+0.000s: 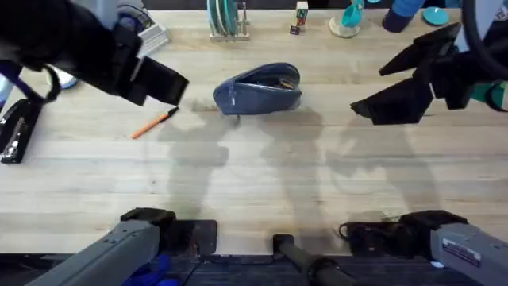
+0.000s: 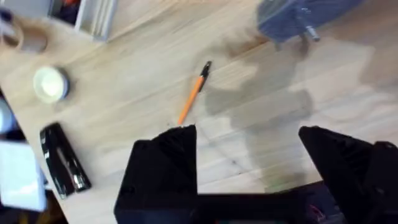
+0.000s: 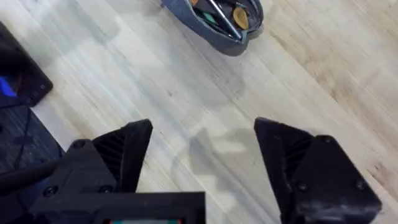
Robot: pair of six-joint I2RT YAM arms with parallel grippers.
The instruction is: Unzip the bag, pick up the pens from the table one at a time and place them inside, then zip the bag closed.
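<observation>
Since the bag lies unzipped at mid-table, mouth gaping with a silvery pen already among its contents in the right wrist view, we judge the pen-loading step half done. One orange pen rests on the table at about 8 o'clock from the bag, well apart from it, black tip toward the bag. The left gripper hangs at 1 o'clock of that pen, near it, jaws wide and empty, touching nothing. The right gripper hovers at 3 o'clock of the bag, likewise spread and empty. Next, we expect the left claw must descend, straddle the orange pen across its shaft and close, then carry it to the opening.
</observation>
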